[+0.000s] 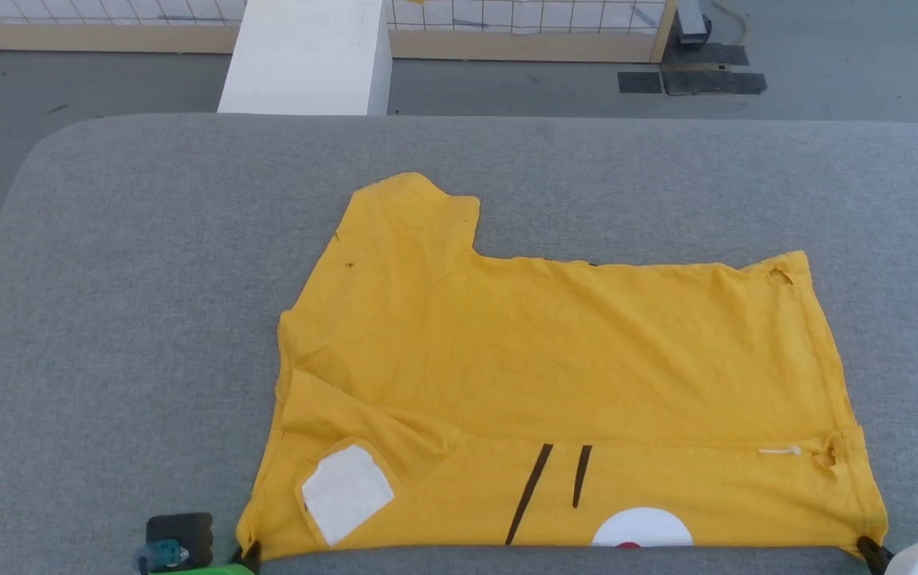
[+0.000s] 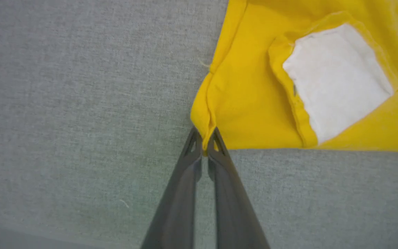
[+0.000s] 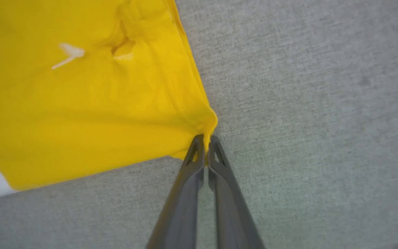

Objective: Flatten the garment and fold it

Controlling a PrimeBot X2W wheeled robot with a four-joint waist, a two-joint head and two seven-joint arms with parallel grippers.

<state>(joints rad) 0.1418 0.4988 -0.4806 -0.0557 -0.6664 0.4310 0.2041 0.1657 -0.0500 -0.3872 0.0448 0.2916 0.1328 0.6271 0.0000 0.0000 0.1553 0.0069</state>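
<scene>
Yellow garment (image 1: 555, 359) lies mostly flat on the grey desk (image 1: 148, 319), pulled taut btw the two hands along its near edge. The left hand (image 2: 204, 140) is pinched tight on the near-left corner, cloth squeezed btw its fingertips; a white sleeve patch (image 2: 335, 79) sits just ahead & to the right of it. The right hand (image 3: 206, 141) is clamped the same way on the near-right corner, w/ fabric spreading ahead & to its left. One sleeve (image 1: 411, 216) points away from both hands.
</scene>
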